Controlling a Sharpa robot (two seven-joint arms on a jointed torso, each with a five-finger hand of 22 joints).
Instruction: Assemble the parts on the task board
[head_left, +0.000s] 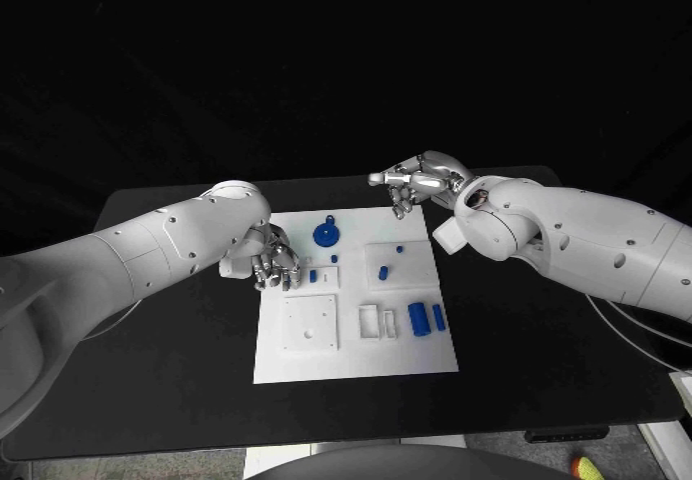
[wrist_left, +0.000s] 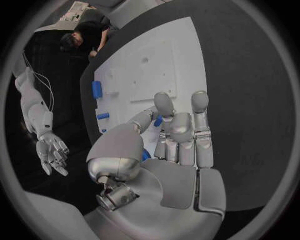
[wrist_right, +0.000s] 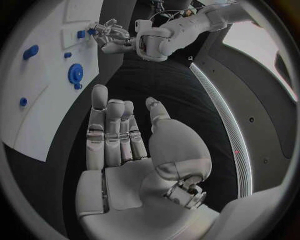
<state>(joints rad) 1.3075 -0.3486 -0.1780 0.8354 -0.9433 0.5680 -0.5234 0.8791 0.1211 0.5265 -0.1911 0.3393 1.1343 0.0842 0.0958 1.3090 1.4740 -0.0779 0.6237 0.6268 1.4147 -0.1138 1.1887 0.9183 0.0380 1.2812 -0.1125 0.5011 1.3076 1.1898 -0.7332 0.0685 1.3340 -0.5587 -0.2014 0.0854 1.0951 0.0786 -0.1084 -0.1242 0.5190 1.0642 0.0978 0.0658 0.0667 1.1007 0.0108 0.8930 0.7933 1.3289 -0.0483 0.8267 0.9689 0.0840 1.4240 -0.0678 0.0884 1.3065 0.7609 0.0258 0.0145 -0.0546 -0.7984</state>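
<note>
The white task board (head_left: 353, 355) lies mid-table. On it are a blue round disc (head_left: 327, 235), several small blue pegs (head_left: 335, 258) (head_left: 384, 271) and two blue cylinders (head_left: 418, 318) (head_left: 438, 317). My left hand (head_left: 267, 262) hovers over the board's left edge with its fingers curled. A small blue part (head_left: 313, 274) lies just past its fingertips and shows between the fingers (wrist_left: 158, 121); whether they touch it I cannot tell. My right hand (head_left: 415, 182) hangs above the board's far right corner. In the right wrist view its palm (wrist_right: 125, 150) is bare and its fingers are straight.
White fittings sit on the board: a square plate (head_left: 310, 322), a bracket (head_left: 378, 320) and a raised square (head_left: 389, 258). Black table (head_left: 562, 340) spreads around the board on all sides, with its front edge near the bottom of the head view.
</note>
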